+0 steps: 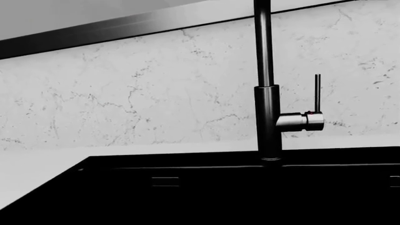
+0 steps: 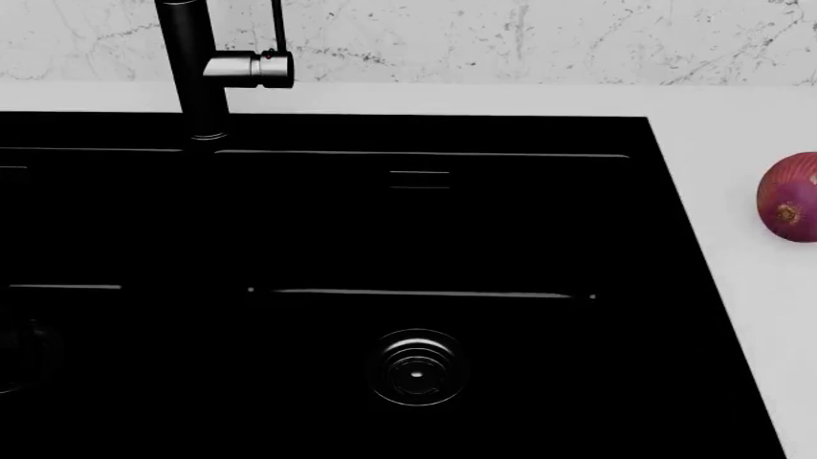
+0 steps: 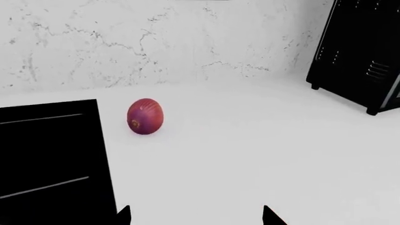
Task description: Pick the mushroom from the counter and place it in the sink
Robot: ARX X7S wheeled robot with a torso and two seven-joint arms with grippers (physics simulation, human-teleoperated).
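Starting at your left in the head view, the black faucet (image 2: 191,72) stands at the back rim of the sink (image 2: 549,134), its silver handle (image 2: 249,68) sticking out to the right. The sink fills most of that view, glossy black, with a divider ridge running across and a round ringed drain (image 2: 416,368) in the basin nearest you. A second drain at the far left edge is barely readable in the dark.

Right of the sink you've got the white counter (image 2: 753,124), and a purple-red onion (image 2: 791,197) sits on it near the sink's right rim, partly cut off by the edge of the view. The veined marble backsplash (image 2: 537,38) runs along behind everything.

The mushroom doesn't show in any of your three views, so I can't tell where it is.

Your left wrist camera just looks at the faucet and backsplash; no left gripper in view there, so you can't tell its state. In your right wrist view, the right gripper (image 3: 196,216) shows only two dark fingertips (image 3: 123,216) at the edge, set wide apart with nothing between them, above bare counter. A black appliance (image 3: 362,51) sits on the counter by the backsplash, well apart from the onion.
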